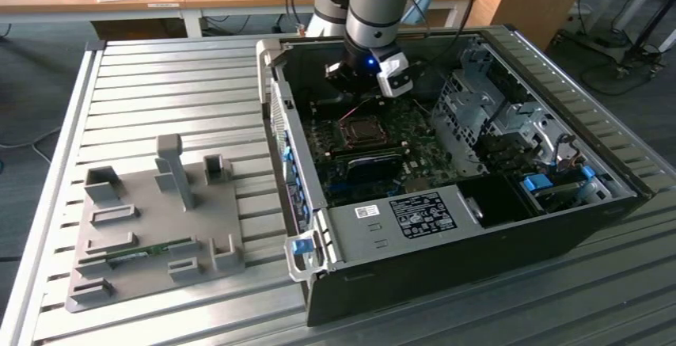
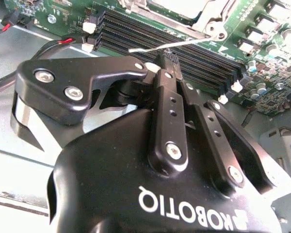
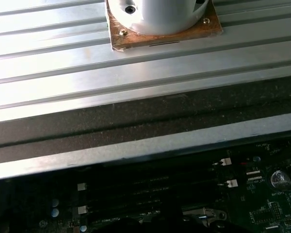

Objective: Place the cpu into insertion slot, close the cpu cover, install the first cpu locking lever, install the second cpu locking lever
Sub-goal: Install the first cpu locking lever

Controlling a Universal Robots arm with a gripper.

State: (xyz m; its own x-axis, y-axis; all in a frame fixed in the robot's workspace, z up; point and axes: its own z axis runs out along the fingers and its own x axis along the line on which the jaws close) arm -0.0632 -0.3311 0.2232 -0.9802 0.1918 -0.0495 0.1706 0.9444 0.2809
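Inspection from the remote station.

1. The end effector (image 1: pixel 359 91) hangs inside the open computer case (image 1: pixel 444 259), which lies on its side on the slatted metal surface (image 1: pixel 169 93).
2. In the second wrist view the end effector (image 2: pixel 166 60) has its fingers (image 2: pixel 169 111) brought together at the tips. I see nothing gripped between them.
3. Contents of the case: the motherboard (image 1: pixel 412 144) lies flat on its floor, directly below the end effector. A metal drive cage (image 1: pixel 496 108) stands to the exterior view's right of the end effector.
4. The cpu (image 2: pixel 184 4) shows as a pale metal face in the socket, a little beyond the fingertips. The cover (image 2: pixel 207 20) lies around it as a frame.
5. A thin wire lever (image 2: pixel 174 44) runs across the memory slots (image 2: pixel 136 29), between the fingertips and the socket. Its free end lies just ahead of the tips and apart from them. I cannot tell whether it is latched.
6. In the exterior view the socket (image 1: pixel 365 130) sits just below the end effector.
7. Well off to the exterior view's left of the end effector a grey tray (image 1: pixel 138 203) with moulded holders lies on the surface. One holder carries a green circuit strip (image 1: pixel 138 252).
8. The first wrist view shows the surface (image 3: pixel 136 73), a white round base (image 3: pixel 160 12) on it, and memory slots (image 3: pixel 150 182) beyond the case edge.
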